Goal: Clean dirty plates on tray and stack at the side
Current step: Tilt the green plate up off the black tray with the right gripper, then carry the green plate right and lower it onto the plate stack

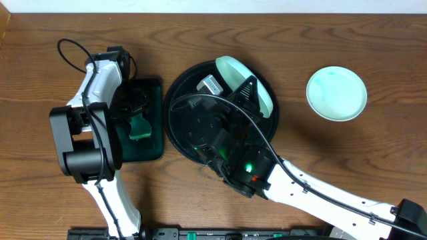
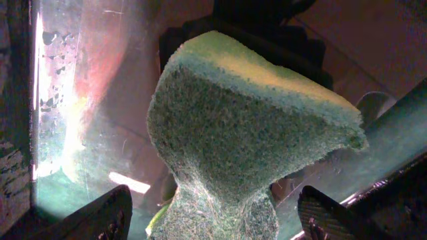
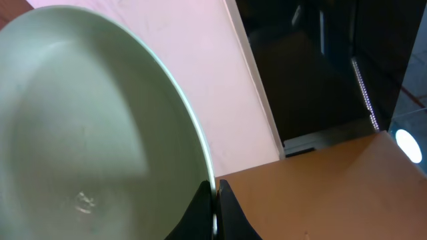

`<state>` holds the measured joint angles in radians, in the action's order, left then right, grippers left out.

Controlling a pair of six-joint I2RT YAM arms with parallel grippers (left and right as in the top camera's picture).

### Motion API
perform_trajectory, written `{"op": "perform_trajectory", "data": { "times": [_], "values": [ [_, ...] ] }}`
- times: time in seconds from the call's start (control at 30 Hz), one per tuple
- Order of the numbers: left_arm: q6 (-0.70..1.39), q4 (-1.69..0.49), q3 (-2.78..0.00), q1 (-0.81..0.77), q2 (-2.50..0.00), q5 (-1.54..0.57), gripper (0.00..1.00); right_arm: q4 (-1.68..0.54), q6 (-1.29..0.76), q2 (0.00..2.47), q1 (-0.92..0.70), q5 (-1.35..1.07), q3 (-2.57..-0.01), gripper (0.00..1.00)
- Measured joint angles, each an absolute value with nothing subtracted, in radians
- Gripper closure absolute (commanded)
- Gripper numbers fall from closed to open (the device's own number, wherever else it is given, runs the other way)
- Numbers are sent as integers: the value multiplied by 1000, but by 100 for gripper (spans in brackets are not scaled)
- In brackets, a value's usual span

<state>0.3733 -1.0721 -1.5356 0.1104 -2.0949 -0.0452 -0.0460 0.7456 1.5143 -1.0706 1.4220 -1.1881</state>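
Standing tilted over black tray: pale turquoise plate.

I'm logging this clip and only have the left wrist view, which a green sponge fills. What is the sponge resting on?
Observer: The sponge sits on a dark green rectangular tray, left of the black round tray.
Operator: What is the right arm doing?
Observer: The right fingers pinch the rim of a pale turquoise plate, held tilted over the black round tray.
Operator: Any plates set aside?
Observer: A second turquoise plate lies flat on the table, to the right of the black round tray.
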Motion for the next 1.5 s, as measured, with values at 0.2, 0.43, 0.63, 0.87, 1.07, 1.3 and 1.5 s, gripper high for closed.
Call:
{"op": "perform_trajectory", "data": {
  "times": [0.2, 0.43, 0.63, 0.87, 1.07, 1.3, 1.5],
  "values": [
    [373, -1072, -1536, 110, -2095, -45, 20, -25, 683, 1514, -1077, 1404, -1188, 99],
    [373, -1072, -1536, 110, -2094, -45, 20, -17, 560, 1514, -1079, 1402, -1188, 99],
    [373, -1072, -1536, 110, -2095, -45, 20, -18, 428, 1514, -1078, 1354, -1188, 99],
    [373, -1072, -1536, 110, -2095, -45, 20, -150, 136, 1462, -1032, 1247, -1188, 99],
    [373, -1072, -1536, 111, -2095, -45, 20, -427, -309, 1354, -944, 1062, -1188, 99],
    [373, -1072, -1536, 111, -2095, -45, 20, -718, -523, 1318, -757, 908, -1189, 99],
    [373, -1071, -1536, 111, -2094, -45, 20, -918, -646, 1318, -491, 839, -1187, 99]
  ]
}}
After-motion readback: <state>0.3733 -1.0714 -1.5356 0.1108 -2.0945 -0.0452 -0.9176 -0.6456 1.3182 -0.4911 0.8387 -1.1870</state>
